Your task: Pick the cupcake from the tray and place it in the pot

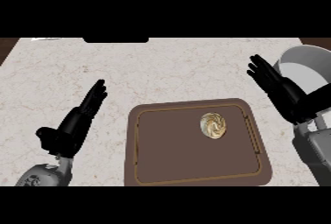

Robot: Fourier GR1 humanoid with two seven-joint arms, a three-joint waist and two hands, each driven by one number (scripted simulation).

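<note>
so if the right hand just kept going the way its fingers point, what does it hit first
Nothing, as far as shows: the right hand points up-left over bare counter. The pot sits to its right, off that line.

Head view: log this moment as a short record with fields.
cupcake: on the tray, upper right part, untouched
tray: brown, on the counter, centre-right
pot: grey, at the right edge, partly behind the right hand
left hand: open, fingers straight, left of the tray
right hand: open, above the tray's right corner
</note>
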